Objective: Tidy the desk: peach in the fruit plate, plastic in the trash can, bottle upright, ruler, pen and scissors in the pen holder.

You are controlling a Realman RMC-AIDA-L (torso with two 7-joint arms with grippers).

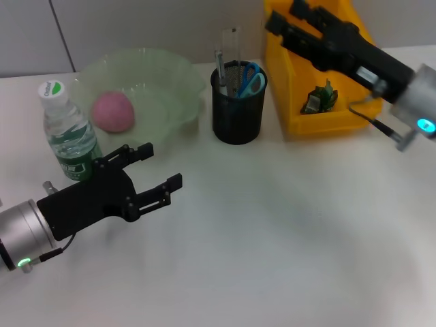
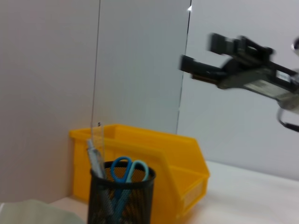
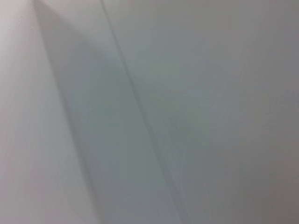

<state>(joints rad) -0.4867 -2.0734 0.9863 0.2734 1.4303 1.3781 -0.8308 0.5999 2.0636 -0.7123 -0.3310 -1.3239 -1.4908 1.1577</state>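
On the desk point(image 1: 286, 259) almost everything seems to be in its place already, so I judge the task to be at its end or very near it.

The yellow bin point(image 1: 300, 102), which serves as the trash can, stands at the far right side. A crumpled piece of green plastic point(image 1: 320, 99) lies inside it. The right gripper point(image 1: 283, 20) hangs over the bin, above its back edge. Its two fingers are spread apart and nothing is between them, as the left wrist view also shows.

The fruit plate point(image 1: 170, 75), a pale green bowl, stands at the far left. The pink peach point(image 1: 112, 111) rests inside it.

The bottle point(image 1: 68, 133) stands upright just beside the plate, on its left, with the cap on top.

The left gripper point(image 1: 160, 170) is low over the desk, near the bottle but not touching it. Its fingers are wide open and hold nothing.

The black pen holder point(image 1: 235, 109) stands between the plate and the bin. The clear ruler point(image 1: 231, 44) rises out of it, the blue scissors point(image 1: 252, 78) are in it with handles up, and the pen point(image 1: 220, 68) stands in it beside them.

I see no loose object left on the desk. What remains, in my opinion, is only for both arms to go back to rest.
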